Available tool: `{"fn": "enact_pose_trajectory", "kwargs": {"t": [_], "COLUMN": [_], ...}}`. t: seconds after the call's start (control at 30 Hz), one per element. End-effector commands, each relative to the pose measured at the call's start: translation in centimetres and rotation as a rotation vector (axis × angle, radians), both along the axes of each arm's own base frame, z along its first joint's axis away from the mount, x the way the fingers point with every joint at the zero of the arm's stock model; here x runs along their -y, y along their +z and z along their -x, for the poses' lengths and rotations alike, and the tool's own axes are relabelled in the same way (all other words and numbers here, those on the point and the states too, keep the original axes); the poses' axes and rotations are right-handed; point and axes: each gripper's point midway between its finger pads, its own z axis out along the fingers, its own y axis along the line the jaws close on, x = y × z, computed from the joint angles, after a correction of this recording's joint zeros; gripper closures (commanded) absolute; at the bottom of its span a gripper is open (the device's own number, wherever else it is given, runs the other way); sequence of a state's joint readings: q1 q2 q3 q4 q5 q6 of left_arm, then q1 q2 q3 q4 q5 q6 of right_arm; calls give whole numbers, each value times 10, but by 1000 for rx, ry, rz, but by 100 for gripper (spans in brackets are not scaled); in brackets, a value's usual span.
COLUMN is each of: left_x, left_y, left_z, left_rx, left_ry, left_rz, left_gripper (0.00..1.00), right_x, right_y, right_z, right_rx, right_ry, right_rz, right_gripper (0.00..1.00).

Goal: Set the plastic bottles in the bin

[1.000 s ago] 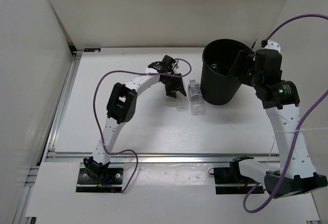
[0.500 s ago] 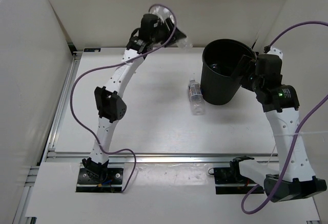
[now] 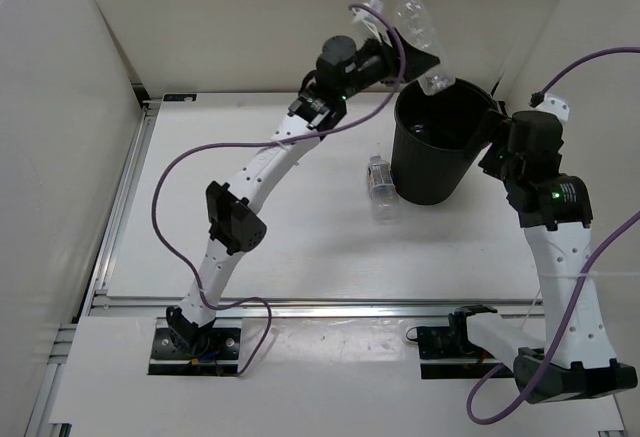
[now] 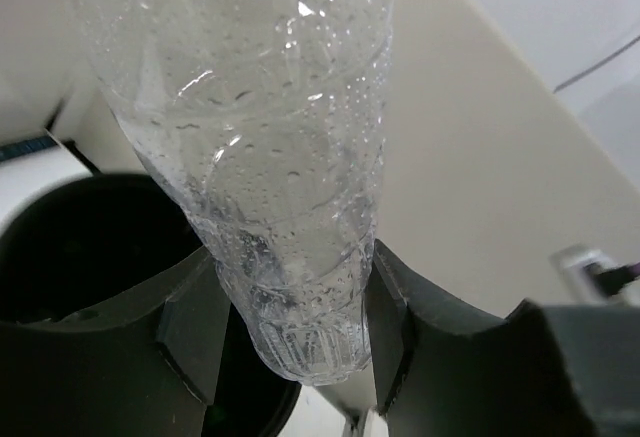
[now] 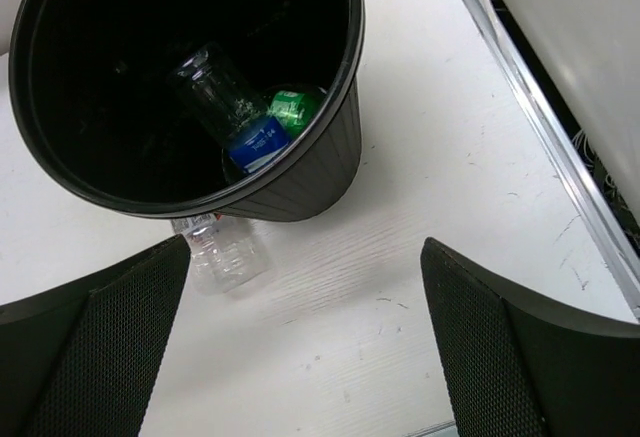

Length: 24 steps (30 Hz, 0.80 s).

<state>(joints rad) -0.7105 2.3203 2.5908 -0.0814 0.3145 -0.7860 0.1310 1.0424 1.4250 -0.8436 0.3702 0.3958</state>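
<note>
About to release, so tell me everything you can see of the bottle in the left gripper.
The bottle is clear plastic with a white cap, no label visible, droplets inside its wall. It is tilted, cap uppermost, raised above the far rim of the bin. The left gripper is opening around its narrow lower end, one finger on each side; nothing else touches it.

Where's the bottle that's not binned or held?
Top view: the clear bottle lies on the table just left of the bin, by its base.
</note>
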Motion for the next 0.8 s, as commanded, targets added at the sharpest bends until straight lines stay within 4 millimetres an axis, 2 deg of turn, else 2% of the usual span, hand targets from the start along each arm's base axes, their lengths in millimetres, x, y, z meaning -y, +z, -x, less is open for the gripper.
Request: {"fn": "enact_pose_trajectory", "kwargs": {"t": [0.0, 0.03, 0.07, 0.1, 0.13, 0.2, 0.23, 0.3, 0.33, 0.37, 0.4, 0.43, 0.47, 0.53, 0.57, 0.6, 0.67, 0.7, 0.77], "left_x": [12, 12, 13, 11, 9, -1, -11, -39, -62, -82, -104, -117, -132, -151, -157, -159, -170, -175, -179], "left_y": [-19, -19, -22, -17, -14, -15, -3, 1, 3, 3, 0, -7, -34, -70, -82, -129, -162, -198, -216], "left_z": [0, 0, 2, 3, 10, 10, 16, 5, -8, -5, -14, -14, -8, -5, 3, 7, 8, 5, -5], "left_rx": [6, 6, -1, 23, 29, 46, 65, 78, 70, 56, 47, 39, -16, -71, -83, -162, -258, -337, -387], "left_ry": [-11, -11, -20, -16, -37, -19, 6, 82, 150, 183, 230, 246, 254, 269, 236, 194, 162, 174, 165], "left_rz": [-36, -36, -44, -48, -61, -116, -132, -172, -187, -207, -225, -252, -297, -364, -385, -440, -450, -482, -463], "left_gripper": [41, 26, 15, 1, 0, 0, 0, 0, 0, 0, 0, 0, 0, 0, 0, 0, 0, 0, 0], "right_x": [15, 15, 15, 20, 20, 22, 22, 22, 19, 19, 17, 16, 14, 13, 11, 12, 12, 10, 10], "right_y": [31, 30, 30, 27, 27, 22, 22, 19, 20, 18, 15, 15, 14, 13, 13, 13, 4, 4, 1], "right_z": [12, 16, 16, 19, 19, 19, 19, 18, 16, 14, 13, 13, 13, 11, 11, 11, 11, 11, 9], "right_rx": [94, 95, 95, 92, 92, 80, 80, 76, 84, 79, 71, 75, 74, 79, 78, 77, 56, 55, 52], "right_ry": [-46, -42, -42, -60, -61, -69, -69, -79, -68, -75, -71, -78, -68, -79, -68, -69, -69, -61, -61], "right_rz": [31, 38, 38, 44, 44, 46, 46, 29, 22, 8, -3, -16, -21, -41, -47, -51, -48, -53, -52], "right_gripper": [0, 0, 0, 0, 0, 0, 0, 0, 0, 0, 0, 0, 0, 0, 0, 0, 0, 0, 0]}}
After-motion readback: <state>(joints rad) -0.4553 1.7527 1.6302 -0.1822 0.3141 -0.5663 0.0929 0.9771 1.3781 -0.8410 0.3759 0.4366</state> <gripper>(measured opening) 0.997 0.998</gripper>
